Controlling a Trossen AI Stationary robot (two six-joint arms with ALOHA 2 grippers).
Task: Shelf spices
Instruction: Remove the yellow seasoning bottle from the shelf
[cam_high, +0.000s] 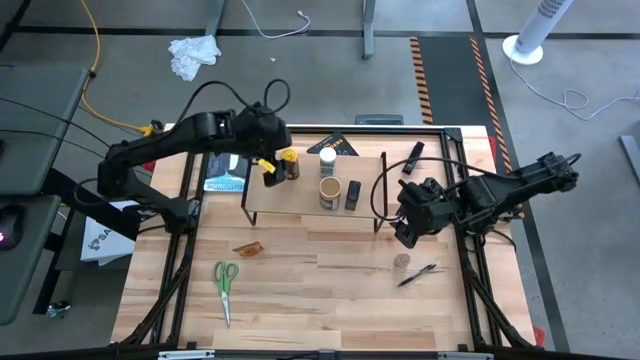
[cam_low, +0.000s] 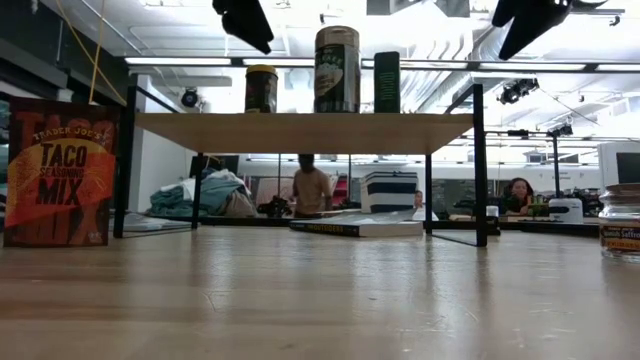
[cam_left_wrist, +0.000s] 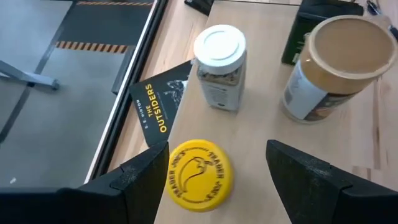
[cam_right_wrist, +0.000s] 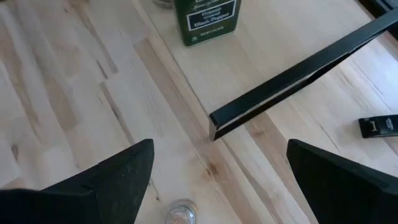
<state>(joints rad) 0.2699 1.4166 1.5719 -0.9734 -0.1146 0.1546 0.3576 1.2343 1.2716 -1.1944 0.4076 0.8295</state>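
Note:
The shelf (cam_high: 300, 212) stands mid-table with several spices on its top: a yellow-lidded jar (cam_left_wrist: 200, 174), a white-lidded jar (cam_left_wrist: 220, 65), a wide tan round jar (cam_left_wrist: 336, 62) and a dark tin (cam_right_wrist: 207, 18). My left gripper (cam_left_wrist: 217, 145) hovers open above the yellow-lidded jar, a finger on either side of its lid, apart from it. My right gripper (cam_right_wrist: 220, 144) hangs open over the table by the shelf's right end, above a tiny jar (cam_right_wrist: 180, 213) that stands on the table. An orange-brown packet (cam_high: 249, 247) stands in front of the shelf.
Green-handled scissors (cam_high: 225, 285) lie at the near left, and a black marker (cam_high: 415, 275) lies beside the tiny jar. A book (cam_left_wrist: 163, 106) lies under the shelf's far side. A black frame (cam_high: 480, 270) edges the table. People sit in the room beyond.

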